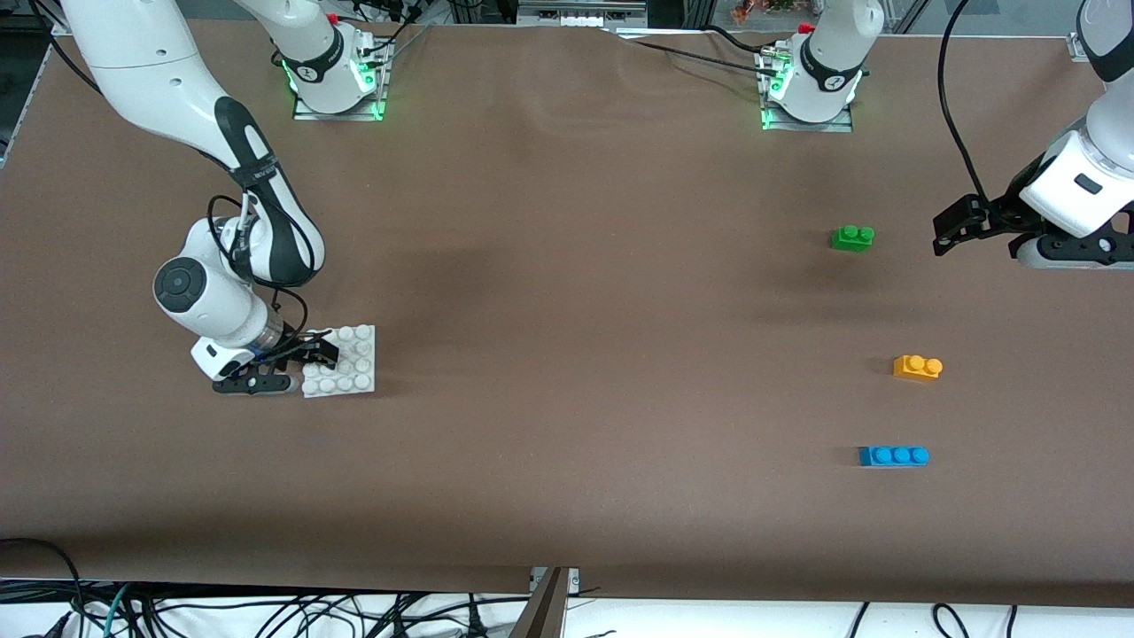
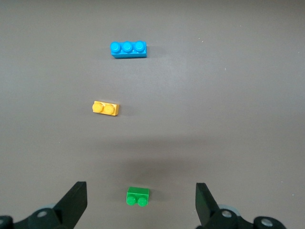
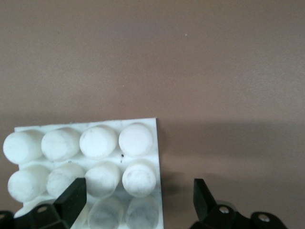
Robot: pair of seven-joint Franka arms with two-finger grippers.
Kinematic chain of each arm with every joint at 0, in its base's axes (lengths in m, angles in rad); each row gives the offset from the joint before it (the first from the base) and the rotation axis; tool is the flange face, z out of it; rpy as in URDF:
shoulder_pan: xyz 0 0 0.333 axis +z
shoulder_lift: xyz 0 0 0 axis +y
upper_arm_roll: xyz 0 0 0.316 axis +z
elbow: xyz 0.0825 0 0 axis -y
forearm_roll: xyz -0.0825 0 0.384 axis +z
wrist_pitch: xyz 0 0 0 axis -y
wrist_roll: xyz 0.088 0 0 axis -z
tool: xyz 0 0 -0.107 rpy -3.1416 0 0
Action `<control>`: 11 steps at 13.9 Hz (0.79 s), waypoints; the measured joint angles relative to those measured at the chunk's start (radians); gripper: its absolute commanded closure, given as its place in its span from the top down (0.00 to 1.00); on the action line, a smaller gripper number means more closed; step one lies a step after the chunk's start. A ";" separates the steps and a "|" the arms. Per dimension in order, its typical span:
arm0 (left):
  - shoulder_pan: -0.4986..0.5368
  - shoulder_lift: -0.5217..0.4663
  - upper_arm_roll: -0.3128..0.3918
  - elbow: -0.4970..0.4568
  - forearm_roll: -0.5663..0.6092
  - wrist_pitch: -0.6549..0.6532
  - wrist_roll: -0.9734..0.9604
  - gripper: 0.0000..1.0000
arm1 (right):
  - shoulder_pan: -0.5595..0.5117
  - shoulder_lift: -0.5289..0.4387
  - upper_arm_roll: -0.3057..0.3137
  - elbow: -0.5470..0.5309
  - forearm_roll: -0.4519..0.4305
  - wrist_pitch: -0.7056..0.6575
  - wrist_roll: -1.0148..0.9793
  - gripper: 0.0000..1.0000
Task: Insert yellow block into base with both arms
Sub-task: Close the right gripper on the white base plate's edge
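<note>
Near the left arm's end of the worktop lie the blue brick, then the yellow block, then the green brick. At the right arm's end, the right gripper sits low at the base, fingers spread. The left gripper hovers beside the green brick, fingers spread.

Setting: robotics lab bench. Two white arms are bolted to metal base plates along one edge of the table, green status lights glowing at each base. A plain brown sheet covers the whole surface. Loose black cables trail under the edge nearest the front camera; aluminium framing and wiring run along the bases' edge.
</note>
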 measured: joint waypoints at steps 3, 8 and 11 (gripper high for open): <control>0.000 0.000 0.000 0.000 0.000 0.000 0.000 1.00 | 0.002 0.006 0.003 0.000 0.002 0.013 0.000 0.97; 0.000 0.000 0.000 0.000 0.000 0.000 0.000 1.00 | 0.002 0.006 0.005 0.001 0.004 0.017 -0.001 0.85; 0.000 0.000 0.000 0.000 0.000 0.000 0.000 1.00 | 0.002 0.006 0.006 0.001 0.004 0.019 -0.002 0.81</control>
